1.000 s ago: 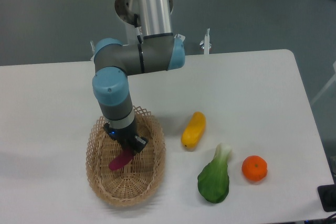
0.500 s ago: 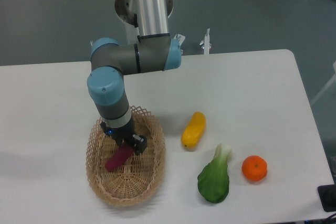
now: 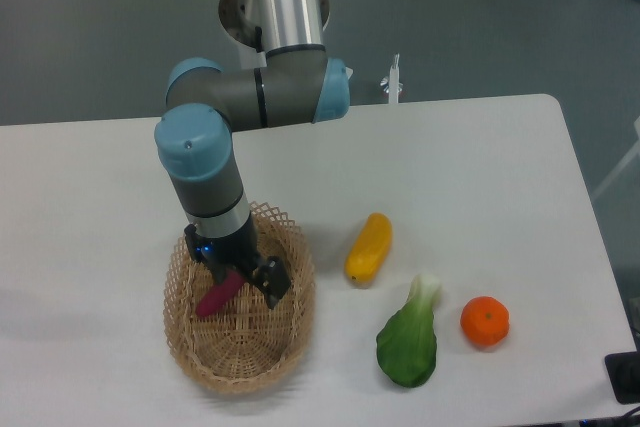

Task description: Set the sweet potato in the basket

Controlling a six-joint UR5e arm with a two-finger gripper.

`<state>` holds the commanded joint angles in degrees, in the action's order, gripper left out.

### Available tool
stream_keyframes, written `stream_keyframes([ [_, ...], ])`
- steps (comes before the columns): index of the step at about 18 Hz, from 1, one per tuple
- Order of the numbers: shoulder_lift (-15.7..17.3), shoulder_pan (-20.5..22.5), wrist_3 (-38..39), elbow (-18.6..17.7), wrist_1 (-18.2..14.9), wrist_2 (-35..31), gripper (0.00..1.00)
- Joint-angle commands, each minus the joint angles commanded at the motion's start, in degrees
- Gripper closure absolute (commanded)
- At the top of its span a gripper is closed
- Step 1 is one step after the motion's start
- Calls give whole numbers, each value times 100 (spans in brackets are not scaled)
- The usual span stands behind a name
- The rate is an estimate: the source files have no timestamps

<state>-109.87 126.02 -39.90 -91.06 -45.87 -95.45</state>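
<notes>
Black two-finger claw (image 3: pixel 240 282), spread open, above the small magenta-purple sweet potato (image 3: pixel 216 295) inside the oval tan wicker basket (image 3: pixel 195 359).

My gripper (image 3: pixel 243 282) hovers over basket (image 3: pixel 290 342), lattice rim all round; way up open; yellow veg (image 3: pixel 369 247) near on right.

White table (image 3: pixel 480 177), rounded corners. On top: wicker basket (image 3: pixel 192 357) front-left, yellow vegetable (image 3: pixel 369 247) just right of it, green leafy vegetable (image 3: pixel 409 335) nearer the front edge, orange fruit (image 3: pixel 485 320) beside that, apart.
</notes>
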Motion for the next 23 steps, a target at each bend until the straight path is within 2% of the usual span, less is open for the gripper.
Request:
stream_keyframes([
  [2, 133, 255, -288, 140, -368, 27, 0],
  [7, 432, 958, -1754, 536, -1853, 166, 0],
  [9, 677, 1336, -2572, 554, -2171, 456, 0],
  [14, 976, 2013, -3522, 414, -2426, 747, 0],
  [16, 994, 2084, -3761, 396, -2427, 756, 0],
  [23, 994, 2155, -3718, 370, -2365, 984, 0],
])
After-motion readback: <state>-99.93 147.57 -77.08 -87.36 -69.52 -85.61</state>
